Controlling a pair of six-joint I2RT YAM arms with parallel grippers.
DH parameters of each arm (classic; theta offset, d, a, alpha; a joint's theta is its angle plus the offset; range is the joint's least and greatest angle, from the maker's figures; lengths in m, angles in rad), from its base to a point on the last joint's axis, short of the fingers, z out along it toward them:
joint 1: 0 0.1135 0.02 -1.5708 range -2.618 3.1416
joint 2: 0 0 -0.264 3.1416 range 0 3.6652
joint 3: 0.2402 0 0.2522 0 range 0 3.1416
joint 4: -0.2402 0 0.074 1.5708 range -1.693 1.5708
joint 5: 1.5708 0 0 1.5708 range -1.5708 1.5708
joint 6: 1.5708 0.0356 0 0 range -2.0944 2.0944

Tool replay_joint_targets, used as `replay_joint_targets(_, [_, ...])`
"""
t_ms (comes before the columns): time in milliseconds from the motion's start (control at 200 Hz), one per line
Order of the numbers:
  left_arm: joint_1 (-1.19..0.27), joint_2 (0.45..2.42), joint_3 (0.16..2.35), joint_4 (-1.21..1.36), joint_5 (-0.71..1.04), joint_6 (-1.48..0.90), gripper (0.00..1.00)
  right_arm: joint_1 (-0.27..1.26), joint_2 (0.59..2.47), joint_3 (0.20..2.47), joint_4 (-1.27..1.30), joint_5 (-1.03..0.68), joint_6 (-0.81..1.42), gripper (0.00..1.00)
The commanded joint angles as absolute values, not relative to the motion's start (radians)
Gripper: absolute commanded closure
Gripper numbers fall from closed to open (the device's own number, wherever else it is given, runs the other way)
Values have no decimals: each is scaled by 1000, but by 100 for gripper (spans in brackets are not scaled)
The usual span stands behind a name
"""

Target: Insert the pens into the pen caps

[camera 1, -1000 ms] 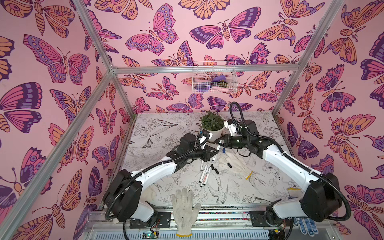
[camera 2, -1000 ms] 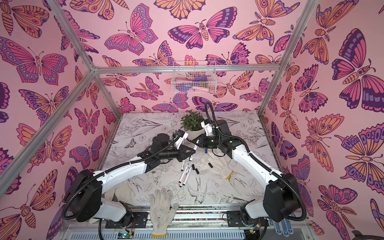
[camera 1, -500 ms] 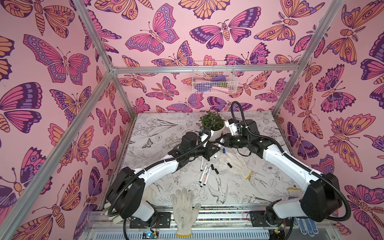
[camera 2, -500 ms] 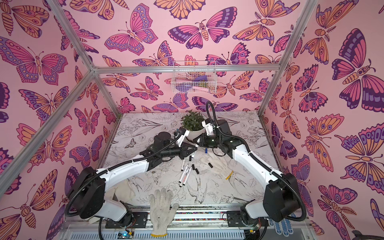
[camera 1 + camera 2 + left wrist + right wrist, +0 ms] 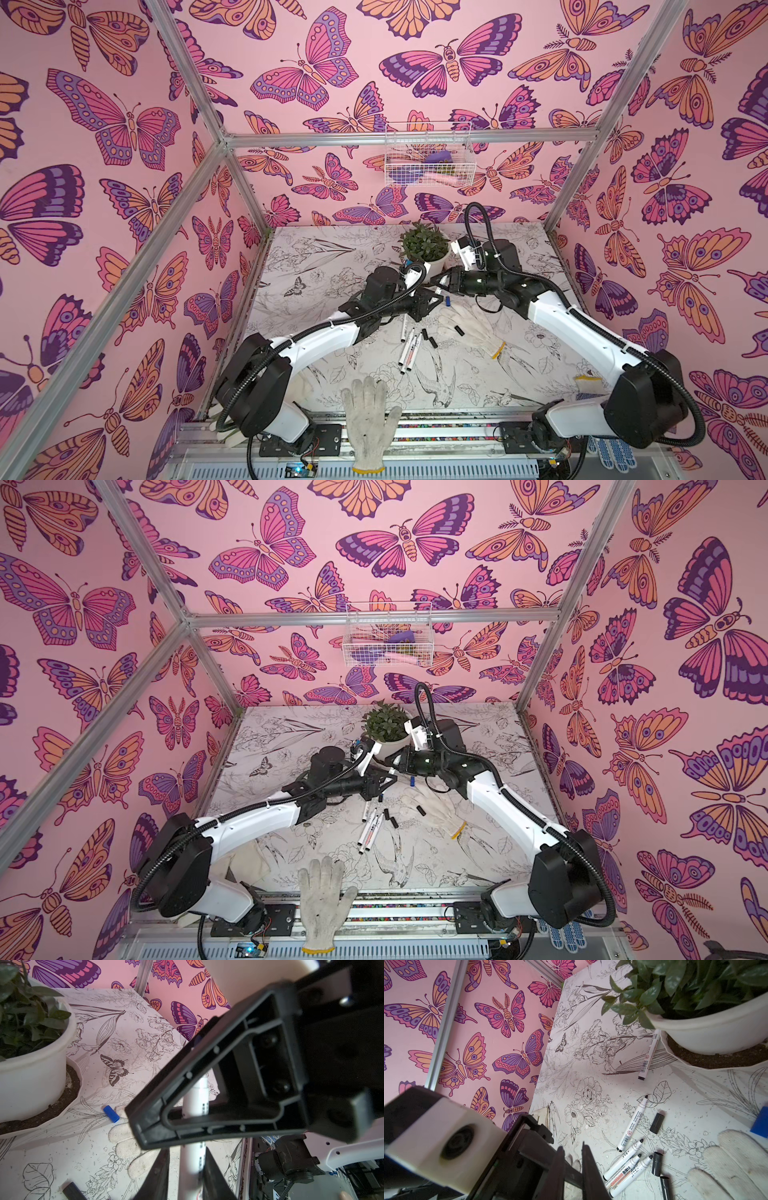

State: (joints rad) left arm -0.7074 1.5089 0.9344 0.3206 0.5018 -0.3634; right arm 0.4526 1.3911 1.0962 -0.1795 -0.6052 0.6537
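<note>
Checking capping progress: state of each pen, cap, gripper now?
Held pen: inside left gripper, grip unclear.
Right gripper: open.
Four pens: uncapped, lying flat.
Black caps: loose, off pens.
Blue cap: loose, on its side.
Stray pen by pot: lying flat, one end hidden.

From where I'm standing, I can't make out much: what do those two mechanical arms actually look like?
The left arm and right arm both have glossy white shells between bulky black joints. A ribbed black cable runs along each. Each wrist carries a boxy white camera housing, and each arm ends in two slim, tapered black fingers.
</note>
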Motion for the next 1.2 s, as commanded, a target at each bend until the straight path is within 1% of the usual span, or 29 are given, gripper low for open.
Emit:
replay_joint_targets(0, [-706,1533,927,323,503,-351,80,453,1361,1099,-178,-633,637,100])
replay_joint_targets(25, [-707,1532,929,322,505,-350,81,452,1361,1101,-183,-626,634,100])
replay_joint_targets(135, [-707,1527,935,303,520,-344,81,453,1359,1107,-208,-609,613,100])
replay_joint_targets(300, [-707,1519,938,263,542,-331,78,451,1357,1117,-238,-597,585,100])
replay_joint_targets(391, [-707,1522,937,241,553,-325,78,450,1355,1118,-242,-599,576,100])
replay_joint_targets(426, [-709,1524,936,234,559,-322,83,451,1353,1121,-246,-601,572,100])
replay_joint_targets(466, [-708,1523,935,229,559,-323,94,451,1353,1124,-248,-603,571,100])
replay_joint_targets(486, [-708,1522,933,226,553,-325,99,450,1351,1125,-248,-603,570,96])
replay_joint_targets(496, [-707,1520,933,225,547,-326,100,450,1349,1126,-248,-603,570,91])
replay_joint_targets(501, [-707,1519,934,224,544,-327,100,450,1349,1126,-248,-603,570,91])
replay_joint_targets(506, [-707,1520,932,222,540,-328,100,450,1349,1127,-248,-603,568,87])
replay_joint_targets(511, [-707,1519,932,221,536,-330,100,449,1348,1127,-247,-603,569,85])
replay_joint_targets(516, [-707,1519,931,219,532,-331,100,449,1348,1127,-247,-603,569,85])
replay_joint_targets(521, [-707,1519,931,218,527,-333,100,449,1347,1128,-247,-602,567,81])
replay_joint_targets(536, [-707,1516,930,213,514,-337,100,447,1346,1130,-247,-599,565,75])
replay_joint_targets(551, [-708,1513,929,207,498,-340,100,446,1342,1130,-247,-598,563,72])
replay_joint_targets(556, [-708,1512,928,204,493,-341,100,445,1341,1132,-249,-594,562,69])
replay_joint_targets(576, [-706,1509,925,195,471,-346,100,440,1336,1135,-252,-583,559,63])
replay_joint_targets(616, [-703,1502,914,181,427,-355,100,429,1325,1138,-258,-546,563,57])
replay_joint_targets(676, [-694,1495,895,165,377,-372,100,397,1309,1137,-280,-489,574,52])
replay_joint_targets(736, [-688,1493,878,134,334,-380,100,360,1302,1118,-285,-453,606,52])
replay_joint_targets(801, [-686,1484,858,105,288,-380,100,329,1313,1096,-313,-376,640,53])
replay_joint_targets(891, [-686,1461,828,91,248,-379,100,325,1367,1088,-358,-305,616,55])
replay_joint_targets(1051, [-686,1427,805,89,206,-378,100,331,1564,1149,-456,-238,577,60])
replay_joint_targets(1076, [-686,1425,803,89,203,-379,100,333,1619,1164,-464,-228,561,61])
replay_joint_targets(1192, [-684,1418,802,89,187,-376,100,357,1735,1211,-461,-176,522,61])
